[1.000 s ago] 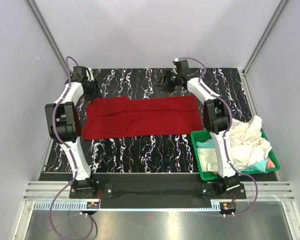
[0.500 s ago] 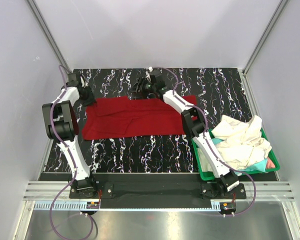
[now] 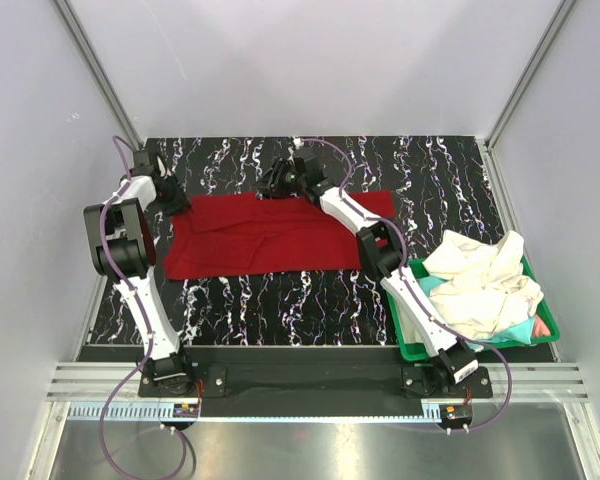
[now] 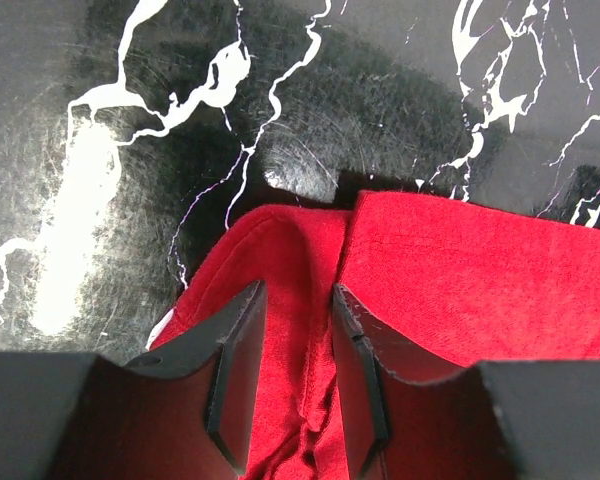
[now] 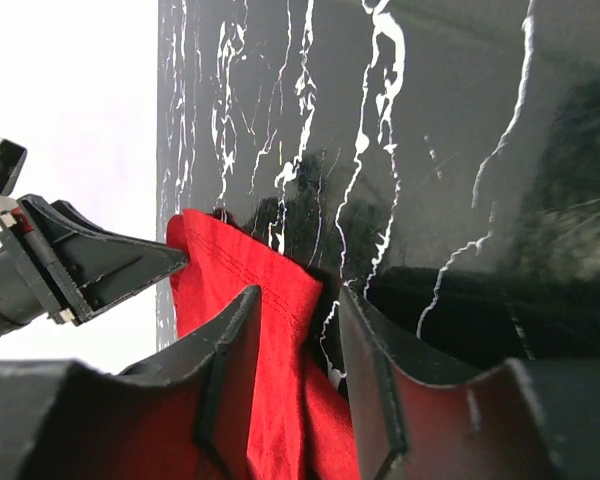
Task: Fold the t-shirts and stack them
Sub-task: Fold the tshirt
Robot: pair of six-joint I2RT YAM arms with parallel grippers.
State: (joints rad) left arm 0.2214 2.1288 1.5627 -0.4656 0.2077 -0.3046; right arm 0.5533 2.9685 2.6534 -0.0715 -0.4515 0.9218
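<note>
- The deep red short-sleeved cloth t-shirt is spread flat on the black white-veined table, evidently for folding.
- A ridge at its far left corner is between the parted fingers of the left gripper.
- Its far edge is straddled by the right gripper; whether it is clamped cannot be told.
- Cream cloth shirts are heaped in the green plastic bin, and what lies beneath is largely hidden.

One red shirt, one teal shirt, one pink shirt, cream shirts heaped uncountably, one bin, left gripper, right gripper
</note>
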